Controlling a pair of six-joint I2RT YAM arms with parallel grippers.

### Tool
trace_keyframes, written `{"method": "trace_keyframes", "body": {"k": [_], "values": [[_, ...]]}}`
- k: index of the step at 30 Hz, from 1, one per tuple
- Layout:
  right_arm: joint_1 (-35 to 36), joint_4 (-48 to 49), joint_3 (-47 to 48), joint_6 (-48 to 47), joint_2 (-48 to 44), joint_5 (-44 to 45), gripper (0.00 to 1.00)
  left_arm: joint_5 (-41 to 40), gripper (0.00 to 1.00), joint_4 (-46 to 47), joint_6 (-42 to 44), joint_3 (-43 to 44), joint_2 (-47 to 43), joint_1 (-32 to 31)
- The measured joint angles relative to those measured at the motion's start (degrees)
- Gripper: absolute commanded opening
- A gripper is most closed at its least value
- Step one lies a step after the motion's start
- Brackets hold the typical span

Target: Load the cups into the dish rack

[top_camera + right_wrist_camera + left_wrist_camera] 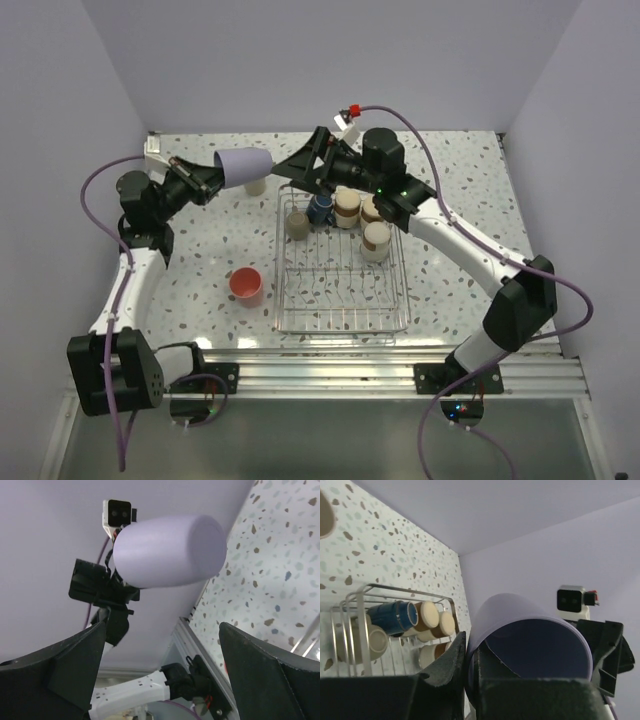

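The lavender cup [245,167] is held level, gripped by its rim in the left fingers [445,665]. Its base is pointed right at the right fingers [270,670], spread wide just beside it.

Lavender tumbler [245,166] sideways in air nr rack [340,328]; coral cup [246,285] upright left of it; other cups [347,208] inside.

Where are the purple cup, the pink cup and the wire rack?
purple cup [246,166], overhead view, on its side wall.
pink cup [245,283], overhead view, on the middle of its top.
wire rack [340,290], overhead view, on its bare floor grid.
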Motion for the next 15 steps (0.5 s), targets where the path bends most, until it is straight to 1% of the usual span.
{"method": "trace_keyframes", "body": {"k": [4,9,15], "values": [[0.0,6.21,0.66,4.52,3.08,-1.73,0.99,1.9,0.0,6.91,-6.19,-2.12,-1.49,-0.68],[0.0,11.63,1.05,8.96,4.74,-2.12,0.99,2.56,0.0,13.05,-11.91,-3.74,-2.29,-0.92],[0.39,16.2,2.71,12.9,6.93,-2.32,0.98,2.67,0.0,16.28,-15.02,-5.22,-3.32,-1.86]]}}
